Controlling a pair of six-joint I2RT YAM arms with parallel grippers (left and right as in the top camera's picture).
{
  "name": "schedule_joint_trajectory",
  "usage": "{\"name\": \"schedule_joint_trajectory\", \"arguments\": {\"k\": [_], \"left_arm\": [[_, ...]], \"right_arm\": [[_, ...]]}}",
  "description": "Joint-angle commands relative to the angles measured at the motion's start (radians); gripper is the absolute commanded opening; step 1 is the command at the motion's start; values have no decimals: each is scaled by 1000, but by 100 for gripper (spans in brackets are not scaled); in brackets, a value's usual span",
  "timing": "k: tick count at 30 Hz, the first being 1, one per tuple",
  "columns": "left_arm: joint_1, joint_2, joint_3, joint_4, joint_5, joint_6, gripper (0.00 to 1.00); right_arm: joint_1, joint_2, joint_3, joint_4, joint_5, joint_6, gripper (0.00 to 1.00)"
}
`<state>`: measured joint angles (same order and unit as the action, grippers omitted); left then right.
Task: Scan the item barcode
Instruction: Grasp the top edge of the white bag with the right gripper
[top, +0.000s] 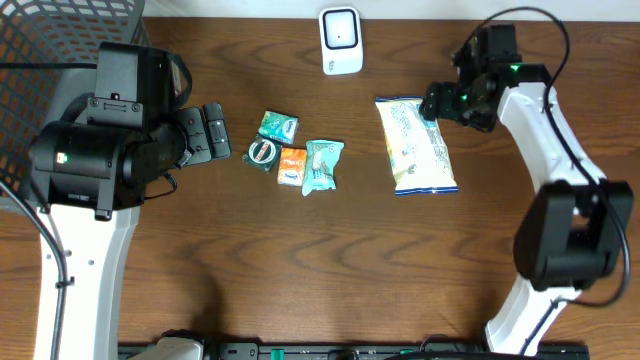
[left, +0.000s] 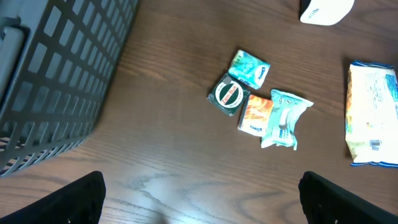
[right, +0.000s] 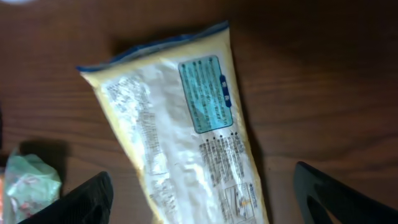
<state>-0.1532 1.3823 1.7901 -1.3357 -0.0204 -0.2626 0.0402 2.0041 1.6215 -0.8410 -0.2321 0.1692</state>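
Dark wood-grain table (top: 300, 270); glossy plastic snack bag (top: 418, 145); matt black grid basket (left: 56, 74).

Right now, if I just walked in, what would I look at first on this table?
Probably the long yellow-and-white snack bag lying flat right of the middle, with the right gripper over its far end, jaws open. Next comes the little huddle of four small items in the middle of the table, and then the white scanner standing at the far edge.
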Motion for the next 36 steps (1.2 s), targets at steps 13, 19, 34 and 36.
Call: {"name": "schedule_joint_trajectory", "arguments": {"k": [13, 19, 34, 36], "left_arm": [[3, -2, -6, -4, 6, -5, 98], [3, -2, -6, -4, 6, -5, 98], [3, -2, -6, -4, 6, -5, 98], [3, -2, -6, -4, 6, -5, 98]], "right_arm": [[31, 121, 29, -147, 23, 37, 27], [48, 16, 106, -290, 24, 35, 31], [198, -12, -127, -220, 227, 84, 20], [201, -12, -177, -178, 225, 103, 20]]}}
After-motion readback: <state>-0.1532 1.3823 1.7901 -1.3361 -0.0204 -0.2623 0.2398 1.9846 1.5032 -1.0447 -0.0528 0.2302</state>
